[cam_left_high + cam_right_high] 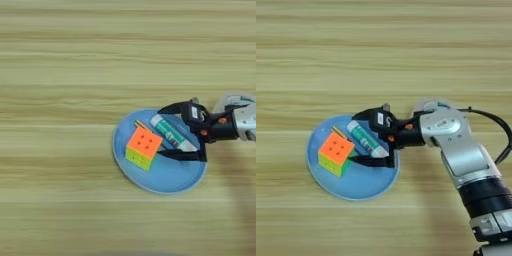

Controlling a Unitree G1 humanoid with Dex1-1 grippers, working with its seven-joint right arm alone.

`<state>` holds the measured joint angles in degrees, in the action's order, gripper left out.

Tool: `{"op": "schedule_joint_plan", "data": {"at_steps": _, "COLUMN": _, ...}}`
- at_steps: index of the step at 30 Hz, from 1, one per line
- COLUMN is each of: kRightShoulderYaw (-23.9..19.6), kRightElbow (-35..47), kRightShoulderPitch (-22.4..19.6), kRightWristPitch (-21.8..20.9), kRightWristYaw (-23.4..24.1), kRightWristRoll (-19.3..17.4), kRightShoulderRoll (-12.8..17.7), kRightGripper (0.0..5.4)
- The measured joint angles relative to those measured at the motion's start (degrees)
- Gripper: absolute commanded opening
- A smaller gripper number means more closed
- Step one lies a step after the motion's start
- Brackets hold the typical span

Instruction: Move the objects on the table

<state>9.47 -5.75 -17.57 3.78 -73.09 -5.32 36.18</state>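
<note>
Table (75, 60) of streaked light wood fills the frame. Right of centre, a round blue plate (165, 180) carries an orange and yellow-green puzzle cube (143, 148) and a white-green tube (172, 134). The gripper (161, 133) straddles the tube, fingers spread apart. A thin pen (141, 125) peeks out above the cube; the arm (466, 155) mostly hides a clear tape roll (428, 106).

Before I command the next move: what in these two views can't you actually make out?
- Tape roll: mostly hidden behind the forearm, both views.
- Pen: only a sliver shows between cube and tube.
- Whether the right gripper fingers touch the tube: unclear.
</note>
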Motion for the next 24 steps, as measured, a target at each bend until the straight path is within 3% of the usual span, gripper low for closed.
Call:
{"op": "schedule_joint_plan", "data": {"at_steps": 7, "kRightShoulderYaw": -1.0, "kRightElbow": 1.2, "kRightShoulderPitch": 0.4, "kRightWristPitch": 0.8, "kRightWristYaw": -1.7, "kRightWristRoll": -1.2, "kRightShoulderRoll": 0.8, "kRightGripper": 5.37}}
{"op": "schedule_joint_plan", "data": {"at_steps": 14, "kRightShoulderYaw": -2.9, "kRightElbow": 3.0, "kRightShoulderPitch": 2.2, "kRightWristPitch": 3.6, "kRightWristYaw": -4.9, "kRightWristRoll": -5.2, "kRightShoulderRoll": 2.4, "kRightGripper": 5.37}}
{"op": "schedule_joint_plan", "data": {"at_steps": 24, "kRightShoulderYaw": -3.5, "kRightElbow": 5.6, "kRightShoulderPitch": 4.5, "kRightWristPitch": 9.8, "kRightWristYaw": -2.4, "kRightWristRoll": -7.2, "kRightShoulderRoll": 1.6, "kRightGripper": 5.37}}
